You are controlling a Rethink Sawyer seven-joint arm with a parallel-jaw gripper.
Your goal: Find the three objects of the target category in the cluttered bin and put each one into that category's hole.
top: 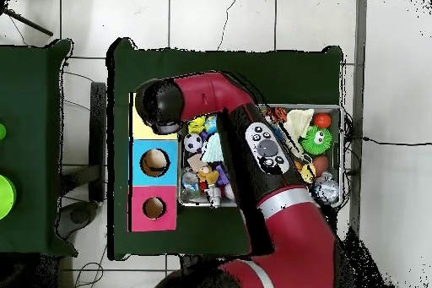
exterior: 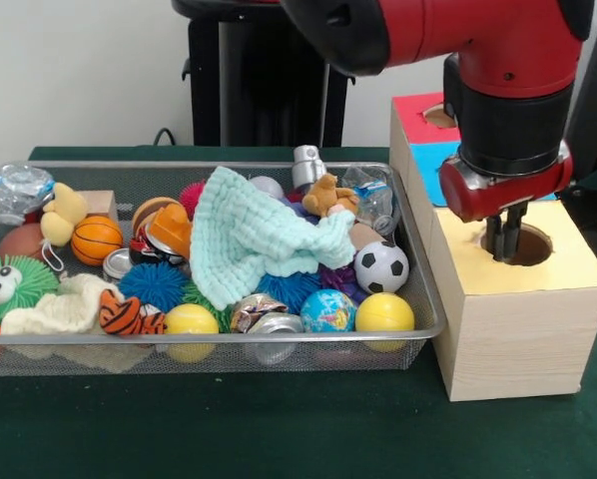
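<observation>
My gripper [exterior: 505,238] hangs right over the hole in the yellow box [exterior: 523,299], fingers close together with tips at the hole's mouth, and I see nothing held between them. The coming move turns on one relation: the bin [exterior: 418,269] with the clutter lies at my 9 o'clock in the front view, just beside the box. The nearest ball-like pieces there are the soccer ball [exterior: 381,265] and yellow ball [exterior: 384,311], near the bin's box-side wall; which category counts as target I cannot tell.

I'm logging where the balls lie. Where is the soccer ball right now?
In the front view the soccer ball sits at the right end of the mesh bin, just above the yellow ball and right of the mint green cloth.
</observation>
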